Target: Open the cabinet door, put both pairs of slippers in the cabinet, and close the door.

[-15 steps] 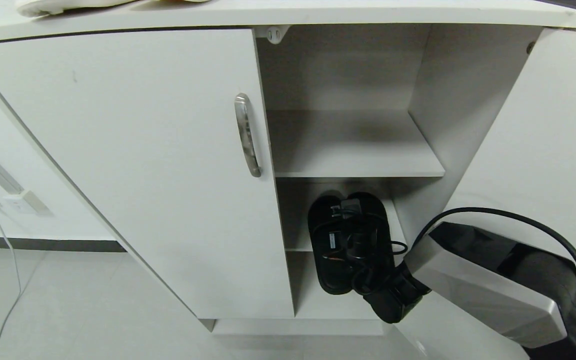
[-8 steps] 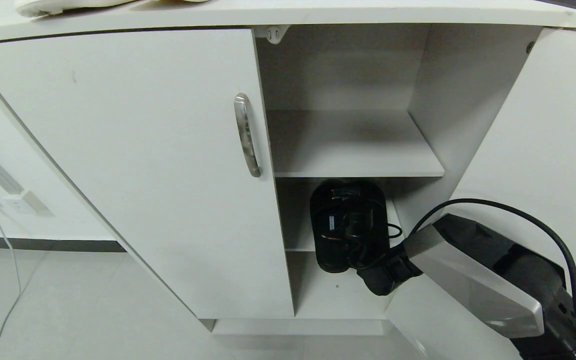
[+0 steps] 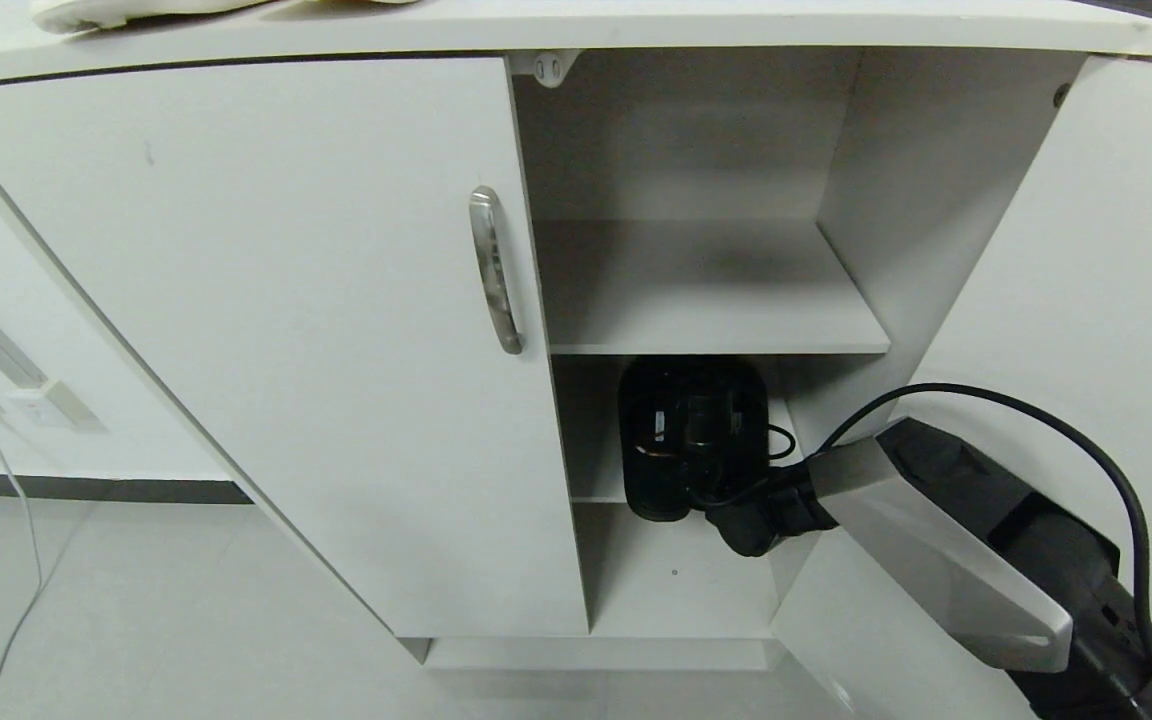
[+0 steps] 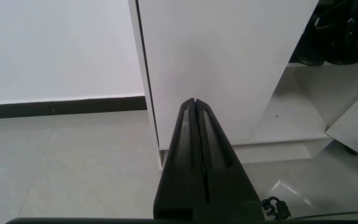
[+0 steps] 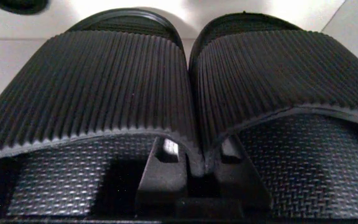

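Below the upper shelf [image 3: 706, 290], right hand [image 5: 191, 177] pinches two black slippers [image 3: 658, 470] together; left hand [image 4: 194, 109] seemingly closed, empty.

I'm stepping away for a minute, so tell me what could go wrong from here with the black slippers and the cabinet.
The black slippers, pinched in the right gripper, seem to overhang the lower shelf's front edge. Released here, they might tip out or block the open door. The arm's cable loops close to that door and could snag.

Shelf [image 3: 716, 290] hides the far ends of the black slippers [image 3: 648, 488]. Pale object [image 3: 136, 10] on the cabinet top [image 3: 636, 25]: cut off by the upper picture edge; kind undeterminable.
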### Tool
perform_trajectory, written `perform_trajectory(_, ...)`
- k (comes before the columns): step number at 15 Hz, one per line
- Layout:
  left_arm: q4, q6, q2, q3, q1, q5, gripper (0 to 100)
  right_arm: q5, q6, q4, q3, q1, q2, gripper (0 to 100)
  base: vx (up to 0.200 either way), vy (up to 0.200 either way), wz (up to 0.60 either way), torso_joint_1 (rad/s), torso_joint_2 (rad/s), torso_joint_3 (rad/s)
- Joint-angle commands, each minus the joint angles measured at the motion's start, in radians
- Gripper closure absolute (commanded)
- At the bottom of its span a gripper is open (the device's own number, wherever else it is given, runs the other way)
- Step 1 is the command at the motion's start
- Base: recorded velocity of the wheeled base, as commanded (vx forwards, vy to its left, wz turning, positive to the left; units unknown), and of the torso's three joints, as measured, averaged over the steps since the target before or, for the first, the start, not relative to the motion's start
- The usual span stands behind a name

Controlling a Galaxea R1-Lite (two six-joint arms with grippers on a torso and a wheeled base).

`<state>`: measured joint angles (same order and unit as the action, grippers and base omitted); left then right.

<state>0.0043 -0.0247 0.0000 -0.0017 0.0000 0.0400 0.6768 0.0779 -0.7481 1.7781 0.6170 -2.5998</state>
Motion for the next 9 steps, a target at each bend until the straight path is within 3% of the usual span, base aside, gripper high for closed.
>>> perform_trajectory(1, 0.0, 0.0, 0.002, 0.0, 0.0, 0.0, 100, 0.0, 0.0, 0.001, 0.007, -0.003, -0.011, 100, 0.0, 0.0, 0.0, 0.0, 0.0, 0.0)
perform_trajectory(5, 0.0, 0.0, 0.002, 0.0, 0.0, 0.0, 100, 0.0, -0.001, 0.01, 0.006, -0.003, -0.014, 100, 0.0, 0.0, 0.0, 0.0, 0.0, 0.0)
perform_trajectory(6, 0.0, 0.0, 0.002, 0.0, 0.0, 0.0, 100, 0.0, -0.001, 0.01, 0.0, -0.003, -0.014, 0, 0.0, 0.0, 0.0, 0.0, 0.0, 0.0)
perform_trajectory(9, 0.0, 0.0, 0.0, 0.0, 0.0, 0.0, 100, 0.003, -0.001, -0.004, -0.058, 0.004, 0.018, 0, 0.0, 0.0, 0.0, 0.0, 0.0, 0.0)
